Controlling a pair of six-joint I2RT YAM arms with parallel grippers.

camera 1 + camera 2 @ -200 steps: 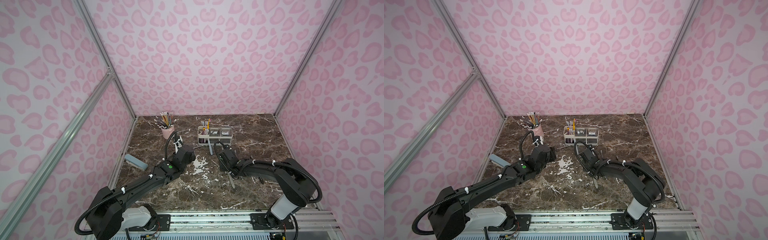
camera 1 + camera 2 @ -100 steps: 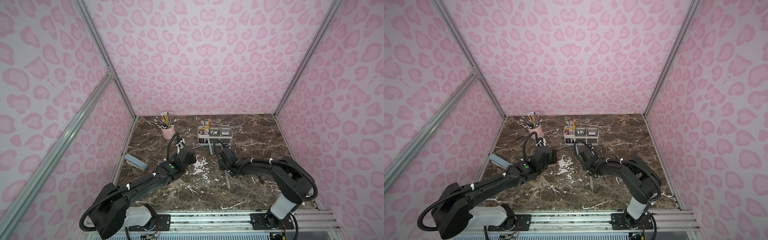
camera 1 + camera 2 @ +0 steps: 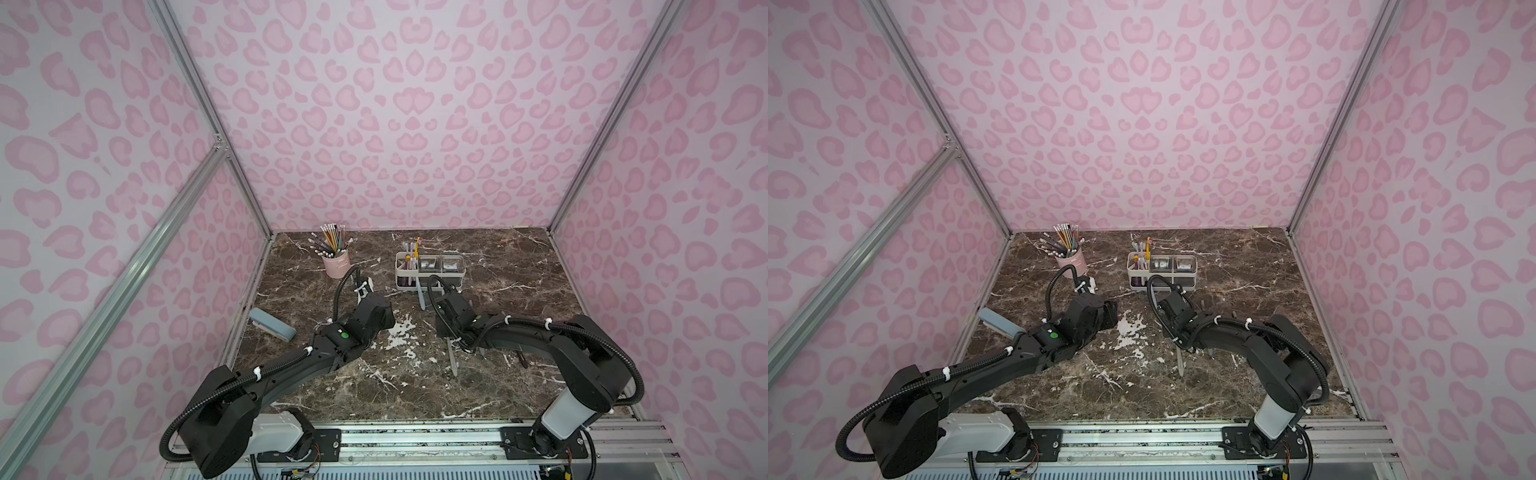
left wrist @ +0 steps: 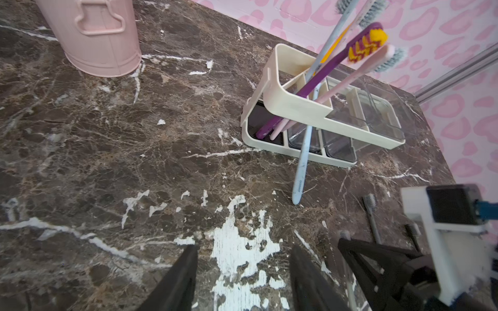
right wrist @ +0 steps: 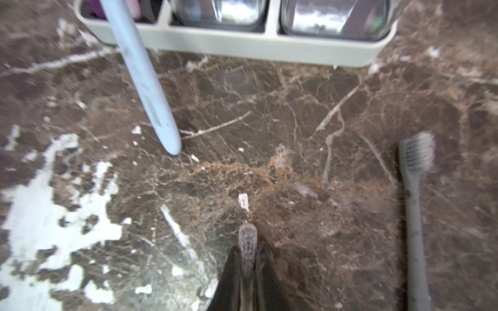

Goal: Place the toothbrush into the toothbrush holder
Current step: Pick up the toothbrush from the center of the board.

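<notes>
My right gripper (image 5: pixel 248 254) is shut on a grey toothbrush (image 5: pixel 247 242). Its bristle head sticks out just past the fingertips, and its handle (image 3: pixel 452 362) trails back toward the table's front. The white toothbrush holder (image 3: pixel 430 272) stands a short way beyond it, with several brushes upright in its slotted end (image 4: pixel 296 105) and two clear cups beside them. My left gripper (image 4: pixel 244 258) is open over a white patch of the marble, with nothing between its fingers, to the left of the right gripper.
A light blue toothbrush (image 5: pixel 147 88) leans on the holder's front with its handle end on the table. Another grey toothbrush (image 5: pixel 416 204) lies right of my right gripper. A pink pencil cup (image 3: pixel 336 265) stands back left and a blue-grey case (image 3: pixel 272 325) lies by the left wall.
My right gripper has shut on the grey toothbrush, and the handle has swung slightly left. The left arm has crept forward a little and stays open.
</notes>
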